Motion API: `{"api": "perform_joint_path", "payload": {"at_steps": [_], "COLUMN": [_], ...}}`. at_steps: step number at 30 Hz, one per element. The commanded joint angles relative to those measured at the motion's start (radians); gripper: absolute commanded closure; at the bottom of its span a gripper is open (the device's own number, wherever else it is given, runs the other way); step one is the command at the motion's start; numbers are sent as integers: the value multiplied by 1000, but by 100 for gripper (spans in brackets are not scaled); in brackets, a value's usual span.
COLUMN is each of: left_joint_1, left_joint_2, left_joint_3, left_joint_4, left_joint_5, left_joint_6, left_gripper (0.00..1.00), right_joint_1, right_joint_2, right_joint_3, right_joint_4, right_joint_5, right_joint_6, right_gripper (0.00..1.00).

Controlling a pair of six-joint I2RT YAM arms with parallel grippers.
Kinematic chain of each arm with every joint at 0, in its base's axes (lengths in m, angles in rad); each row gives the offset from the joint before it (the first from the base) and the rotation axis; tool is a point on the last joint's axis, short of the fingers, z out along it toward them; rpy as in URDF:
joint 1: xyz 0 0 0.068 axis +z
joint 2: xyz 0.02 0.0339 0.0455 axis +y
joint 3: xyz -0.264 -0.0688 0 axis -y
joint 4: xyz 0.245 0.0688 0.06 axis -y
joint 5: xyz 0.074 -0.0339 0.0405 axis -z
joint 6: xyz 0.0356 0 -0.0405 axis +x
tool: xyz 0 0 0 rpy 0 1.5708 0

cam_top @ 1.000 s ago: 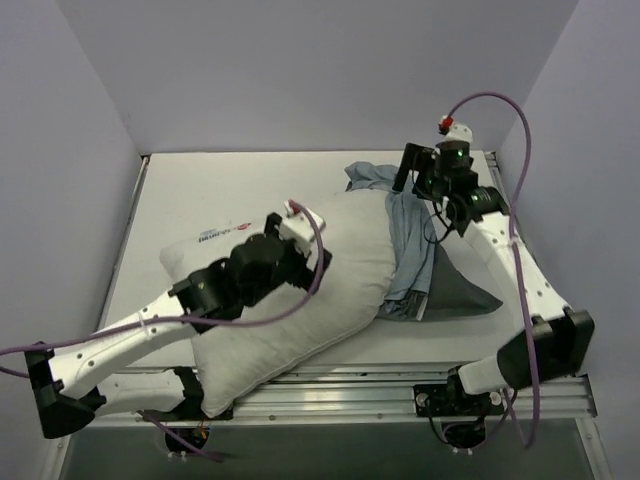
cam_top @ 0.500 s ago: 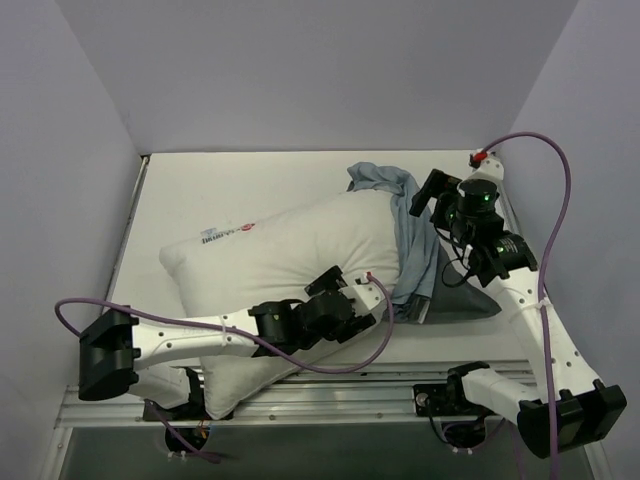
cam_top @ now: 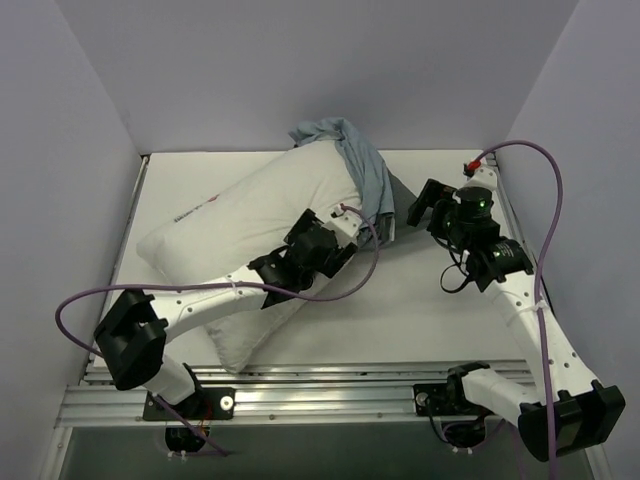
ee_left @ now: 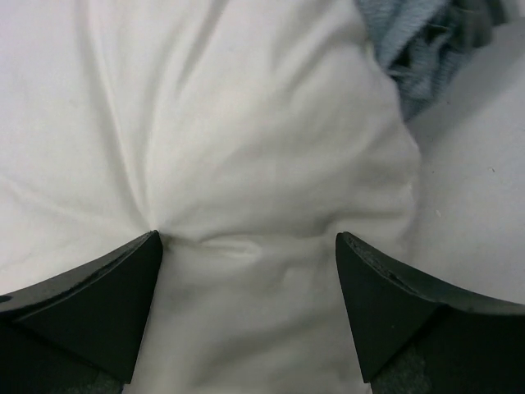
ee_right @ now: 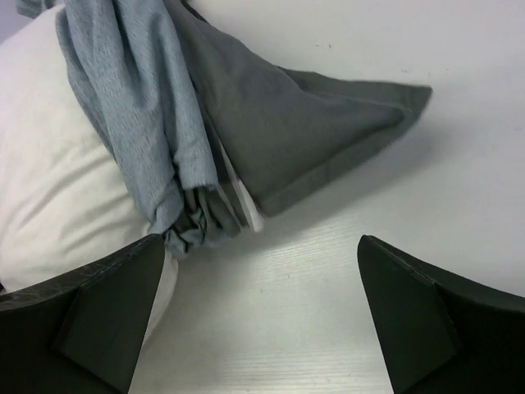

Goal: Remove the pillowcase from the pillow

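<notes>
Pillow [cam_top: 235, 215] swung up-left | left claw [ee_left: 246, 242] wide, pressing it | right claw [ee_right: 261, 246] wide, empty

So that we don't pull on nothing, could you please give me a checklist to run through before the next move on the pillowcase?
1. Right tool open: ok, fingers spread, nothing between them.
2. Right tool gripping the pillowcase: not ok, the cloth lies ahead of its fingers, ungrasped.
3. Left tool on the pillow: ok, its open fingers press into the white fabric.
4. Pillowcase clear of the pillow: not ok, it is bunched at the pillow's far corner.
5. Pillow held firmly enough to resist a pull: cannot tell.
</notes>
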Motion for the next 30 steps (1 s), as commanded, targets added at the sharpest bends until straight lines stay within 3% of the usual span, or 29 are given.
{"api": "perform_joint_path", "payload": {"at_steps": [1, 2, 6, 11, 16, 26, 27, 29, 30], "left_joint_1": [-112, -181, -262, -255, -209, -123, -115, -102, -91], "left_joint_2": [-60, -72, -83, 93, 318, 479, 477, 472, 468], "left_joint_3": [50, 39, -2, -8, 75, 75, 70, 69, 70], "left_joint_4": [-76, -73, -61, 18, 46, 388, 402, 424, 424], "left_joint_5": [-51, -67, -85, -295, -406, -605, -610, -619, -616], "left_joint_6": [112, 134, 163, 212, 255, 407, 413, 413, 413], "left_gripper": [6, 6, 6, 6, 6, 7, 15, 40, 64], "right_joint_1": [-1, -1, -3, -3, -3, -3, -3, -1, -3], "right_joint_2": [-43, -54, -65, -57, -42, -28, -26, -17, -14], "right_joint_3": [-18, -24, -59, -95, -102, -142, -148, -155, -155], "right_joint_4": [19, 19, 26, 60, 80, 130, 140, 147, 152], "right_joint_5": [-10, -7, -20, -33, -55, -113, -118, -125, -132], "right_joint_6": [-18, -20, -15, 3, 25, 46, 48, 49, 48], "right_gripper": [0, 0, 0, 0, 0, 0, 0, 1, 1]}}
